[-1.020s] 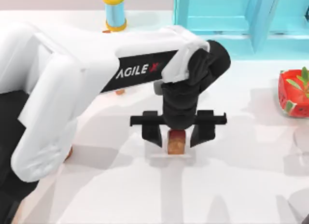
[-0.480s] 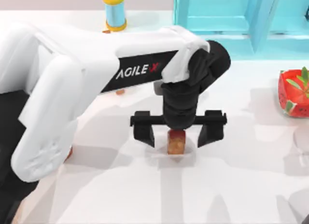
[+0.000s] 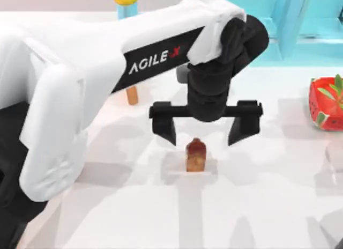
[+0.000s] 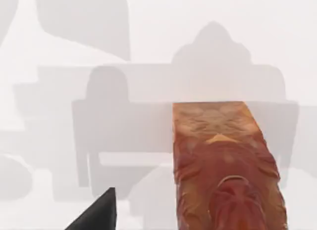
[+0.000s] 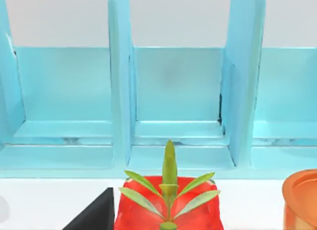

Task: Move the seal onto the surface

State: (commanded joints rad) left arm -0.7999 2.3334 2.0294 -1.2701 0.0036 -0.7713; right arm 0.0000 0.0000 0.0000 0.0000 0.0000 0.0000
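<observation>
The seal [image 3: 195, 155], an amber-brown block with a dark red rounded top, stands upright on the white surface [image 3: 257, 206] near the middle of the table. My left gripper [image 3: 202, 135] hangs open above it and a little farther back, its black fingers [image 3: 165, 132] spread wide to either side and clear of the block. In the left wrist view the seal [image 4: 225, 170] stands free on the surface [image 4: 148, 41], with one dark fingertip [image 4: 99, 216] off to its side. The right wrist view shows a dark fingertip [image 5: 95, 213] of my right gripper in front of the shelf.
A light-blue shelf unit [image 3: 300, 23] runs along the back right, with a red planter holding a green plant [image 3: 327, 104] before it. A blue bottle with a yellow cap [image 3: 125, 2] stands at the back. A small orange post [image 3: 132, 95] sits under my left arm.
My left gripper has spread wider, let go of the seal and risen up and back. The seal stays standing where it was set down.
</observation>
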